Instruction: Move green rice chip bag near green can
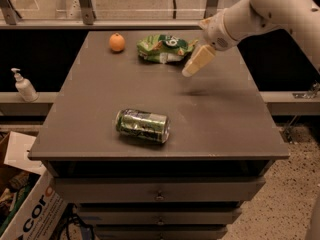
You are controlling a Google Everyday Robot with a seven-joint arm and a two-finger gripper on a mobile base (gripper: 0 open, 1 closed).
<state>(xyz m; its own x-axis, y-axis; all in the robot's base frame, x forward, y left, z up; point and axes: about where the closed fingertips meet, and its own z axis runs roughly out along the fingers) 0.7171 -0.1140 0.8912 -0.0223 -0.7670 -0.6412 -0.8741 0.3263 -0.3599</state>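
The green rice chip bag (165, 48) lies at the back of the grey table (90, 114), light green with white patches. The green can (143, 125) lies on its side near the table's front, left of centre. My gripper (193, 67) hangs above the table just right of the bag, close to its right end, pointing down and to the left. It holds nothing that I can see.
A small orange fruit (117, 42) sits at the back left of the table, left of the bag. A soap dispenser (23, 86) stands on a ledge to the left. A cardboard box (25, 204) sits on the floor at lower left. Drawers (159, 194) are below the tabletop.
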